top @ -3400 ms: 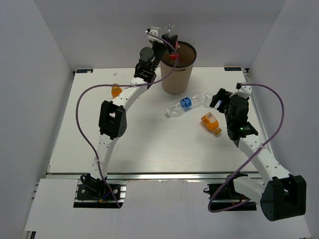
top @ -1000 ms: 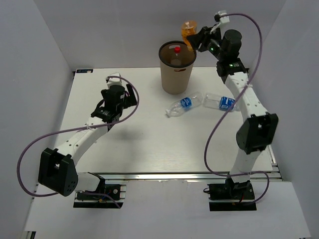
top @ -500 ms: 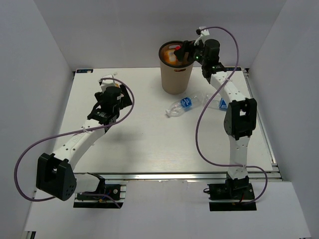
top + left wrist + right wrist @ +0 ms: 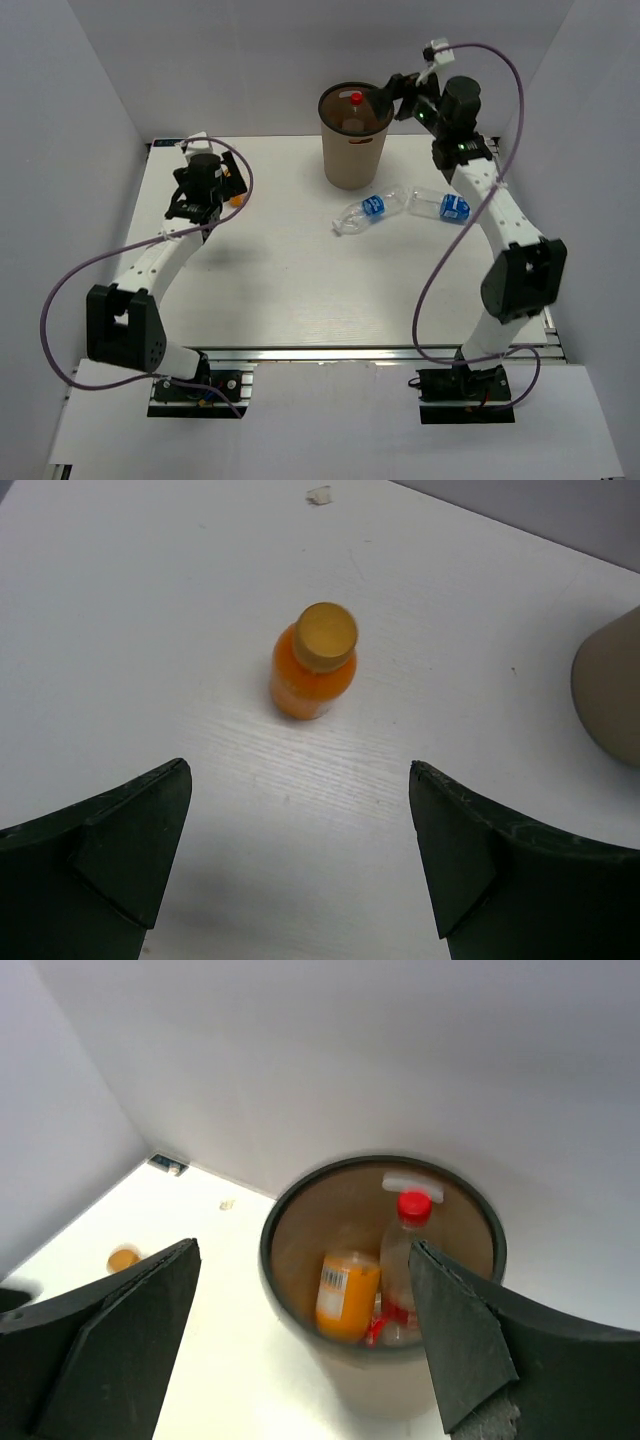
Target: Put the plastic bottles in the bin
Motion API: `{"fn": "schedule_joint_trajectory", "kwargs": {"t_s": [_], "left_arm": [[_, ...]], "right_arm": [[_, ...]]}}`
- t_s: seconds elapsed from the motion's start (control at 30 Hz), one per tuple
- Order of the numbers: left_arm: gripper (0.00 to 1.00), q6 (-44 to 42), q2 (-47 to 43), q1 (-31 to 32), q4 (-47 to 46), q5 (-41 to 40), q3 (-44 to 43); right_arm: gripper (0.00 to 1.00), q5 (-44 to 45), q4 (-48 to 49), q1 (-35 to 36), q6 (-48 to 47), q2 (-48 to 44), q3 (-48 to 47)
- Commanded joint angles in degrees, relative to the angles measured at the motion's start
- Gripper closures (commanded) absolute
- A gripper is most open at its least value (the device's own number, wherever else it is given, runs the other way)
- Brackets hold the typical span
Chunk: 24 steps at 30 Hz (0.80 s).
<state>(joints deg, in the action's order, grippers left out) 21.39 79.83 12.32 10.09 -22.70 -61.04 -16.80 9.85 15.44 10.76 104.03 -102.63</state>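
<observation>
The tan bin (image 4: 353, 160) stands at the back of the table. Inside it lie an orange juice bottle (image 4: 347, 1295) and a clear red-capped bottle (image 4: 410, 1250). My right gripper (image 4: 392, 97) hangs open and empty just right of the bin's rim (image 4: 275, 1222). Two clear bottles with blue labels lie on the table, one (image 4: 366, 212) in front of the bin and one (image 4: 441, 205) further right. A second orange bottle (image 4: 315, 665) stands upright at the back left. My left gripper (image 4: 298, 770) is open just short of it, touching nothing.
White enclosure walls close in the table on the left, right and back. The bin's side (image 4: 610, 695) shows at the right edge of the left wrist view. A small scrap (image 4: 319, 494) lies on the table beyond the orange bottle.
My right gripper opened over the bin and the orange bottle it held dropped inside; it then drew back to the right. My left arm swung to the left, up to the standing orange bottle.
</observation>
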Motion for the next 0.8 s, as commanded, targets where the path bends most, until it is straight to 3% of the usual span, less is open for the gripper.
{"fn": "schedule_joint_trajectory", "kwargs": {"t_s": [0.0, 0.1, 0.23, 0.33, 0.47, 0.77], "left_arm": [[0.02, -7.84, 6.35, -0.54, -3.41, 10.2, -5.31], [0.02, -10.04, 11.91, -1.24, -3.24, 11.09, -10.84], [0.02, -11.71, 23.49, -2.3, 1.42, 12.85, -20.6], [0.02, -13.3, 29.47, -2.47, 4.41, 9.62, -27.37], [0.02, -12.78, 34.33, -3.17, 8.71, 7.49, -33.79], [0.02, -11.9, 37.06, -3.53, 7.22, 10.4, -33.01]], "right_arm": [[0.11, 1.32, 4.29, -0.15, -1.18, -9.61, 13.61], [0.11, 5.97, 7.28, -0.15, -0.75, -18.75, 27.24], [0.11, 10.29, 9.05, -0.06, 0.05, -28.94, 40.01], [0.11, 11.08, 9.31, -0.15, 0.74, -32.99, 45.74], [0.11, 12.22, 8.7, -0.15, 1.01, -35.91, 48.49], [0.11, 12.14, 7.03, -0.06, 1.1, -36.44, 49.28]]}}
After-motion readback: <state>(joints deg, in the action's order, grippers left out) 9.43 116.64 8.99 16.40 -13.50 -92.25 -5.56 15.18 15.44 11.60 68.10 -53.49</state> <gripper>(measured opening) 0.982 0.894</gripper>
